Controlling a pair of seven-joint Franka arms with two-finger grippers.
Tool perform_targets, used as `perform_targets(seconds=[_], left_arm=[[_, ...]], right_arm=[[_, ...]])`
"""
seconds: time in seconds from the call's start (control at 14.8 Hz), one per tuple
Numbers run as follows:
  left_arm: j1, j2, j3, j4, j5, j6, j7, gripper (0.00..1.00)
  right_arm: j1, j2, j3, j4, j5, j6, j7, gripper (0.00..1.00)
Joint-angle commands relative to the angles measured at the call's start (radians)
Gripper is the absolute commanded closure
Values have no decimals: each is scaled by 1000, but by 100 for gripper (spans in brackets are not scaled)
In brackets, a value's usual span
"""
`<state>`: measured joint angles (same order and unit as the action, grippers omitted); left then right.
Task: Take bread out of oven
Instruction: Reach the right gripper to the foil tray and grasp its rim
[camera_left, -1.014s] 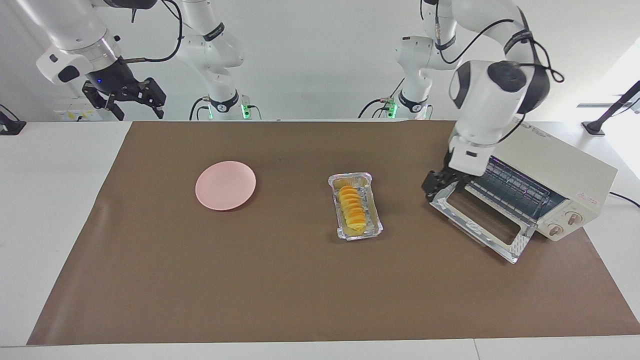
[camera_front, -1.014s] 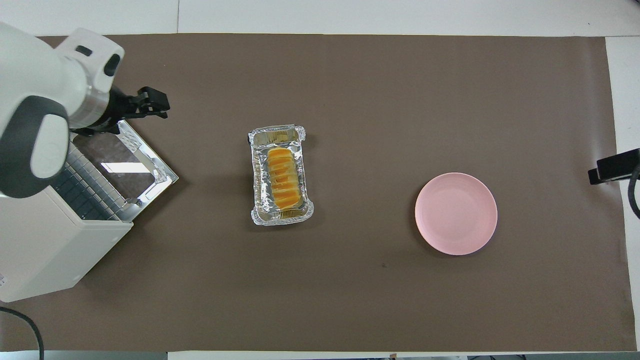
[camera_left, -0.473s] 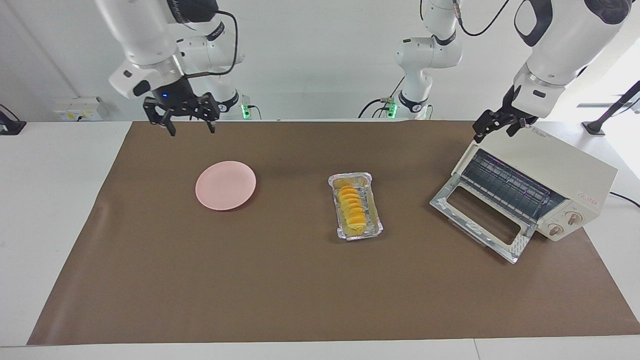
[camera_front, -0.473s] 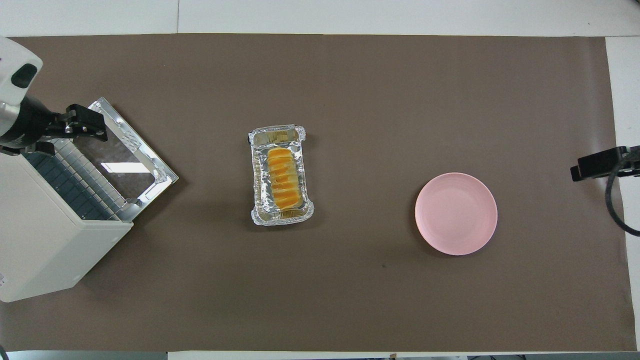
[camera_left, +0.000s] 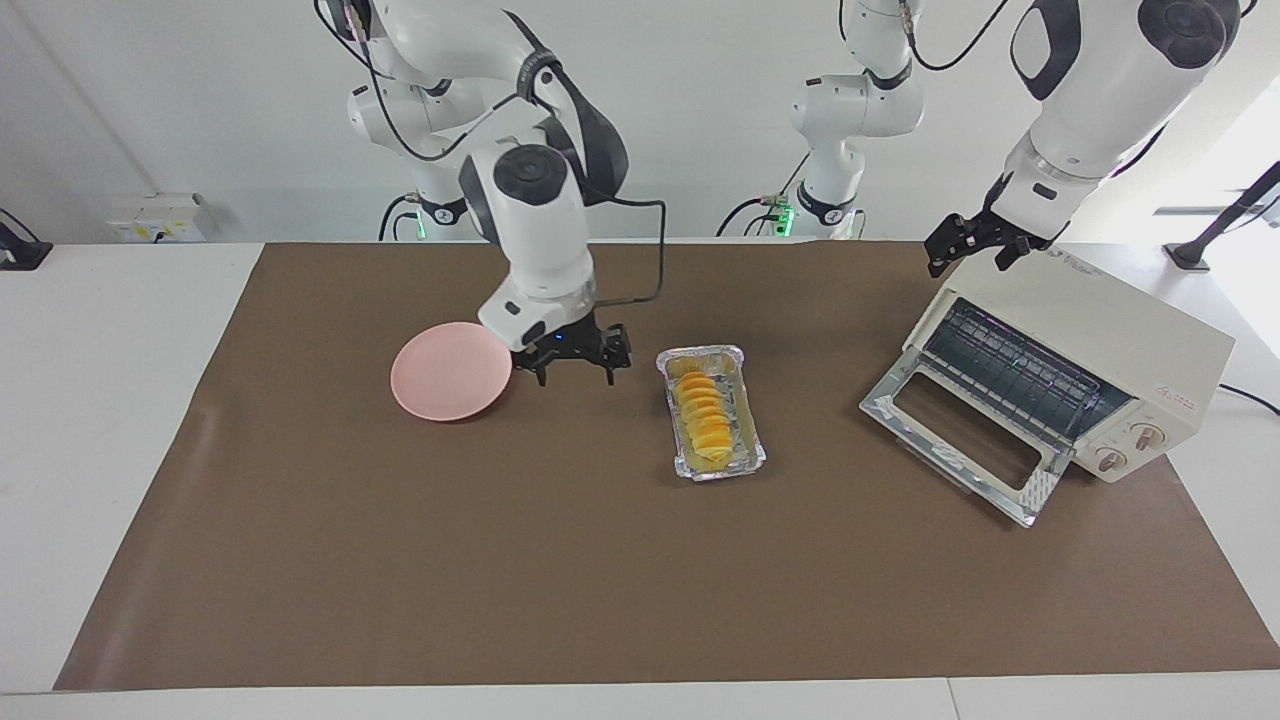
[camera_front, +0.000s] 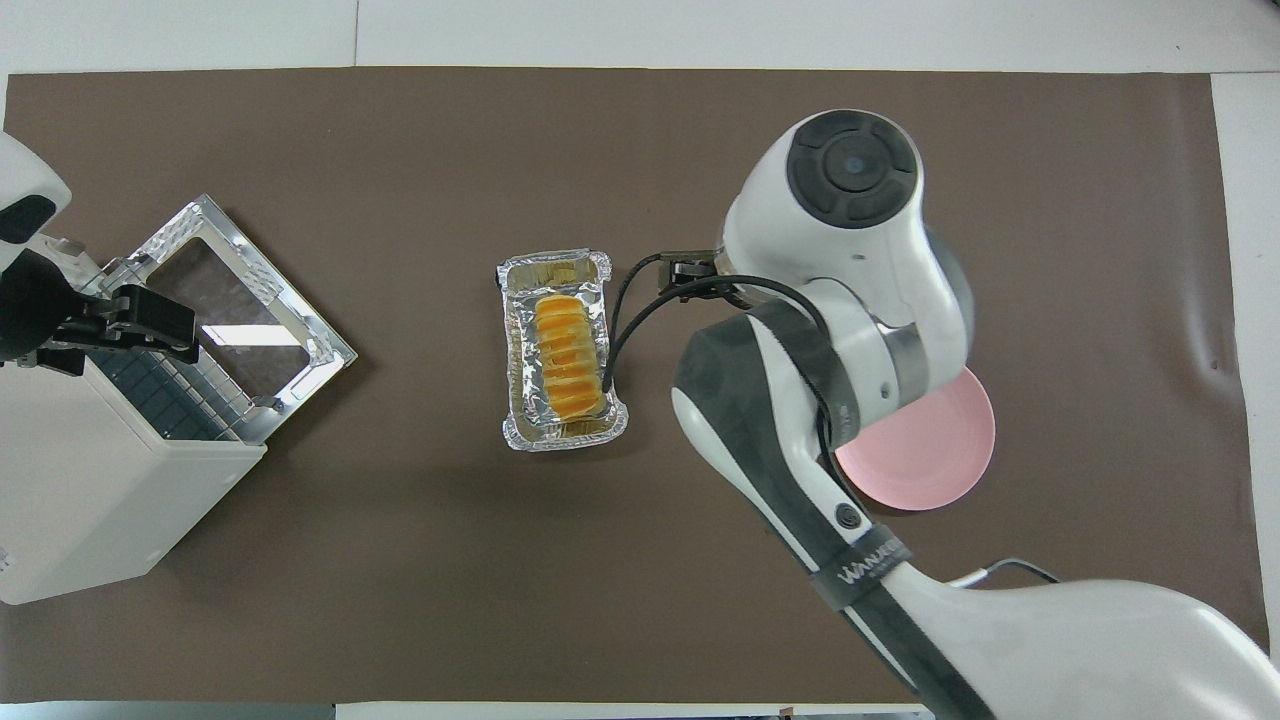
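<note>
Facing view: the bread (camera_left: 703, 417) lies in the foil tray (camera_left: 741, 395) on the surface, outside the oven (camera_left: 1095, 345), whose door hangs open. Removal appears complete. The right hand (camera_left: 573, 372), released, hovers between tray and pink plate (camera_left: 443, 375); the left hand (camera_left: 965, 247), released, waits above the oven.

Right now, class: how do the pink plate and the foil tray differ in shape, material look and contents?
The pink plate is round; the foil tray is oblong. The plate is smooth and matte; the tray is crinkled and shiny. The plate's visible part holds nothing; the tray holds the bread. Both rest flat on the brown mat.
</note>
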<state>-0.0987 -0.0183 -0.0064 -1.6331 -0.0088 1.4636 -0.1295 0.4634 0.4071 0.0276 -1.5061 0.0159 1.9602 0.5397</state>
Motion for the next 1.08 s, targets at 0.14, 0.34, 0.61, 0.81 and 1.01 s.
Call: perform_targets(seconds=[0.14,0.34,0.61,0.81,1.01], left_arm=[[13,-46,0,-39,-14,7,4,0],[14,-46,3,-40,-14,6,1,0],[13,-46,3,-40,-13,6,1,0],[13,-46,3,-40,-14,6,1,0],[13,-46,3,-40,-14,6,2,0]], right_arm=[[73,274,-6,268,-37,41,85,0],[104,308,-6,256,-60,115,85,0],[124,354,-8,256,-95,141,86,0],[124,352,-6,238,-105,178,86,33],[129,348,-6,207,-100,230,88,96]])
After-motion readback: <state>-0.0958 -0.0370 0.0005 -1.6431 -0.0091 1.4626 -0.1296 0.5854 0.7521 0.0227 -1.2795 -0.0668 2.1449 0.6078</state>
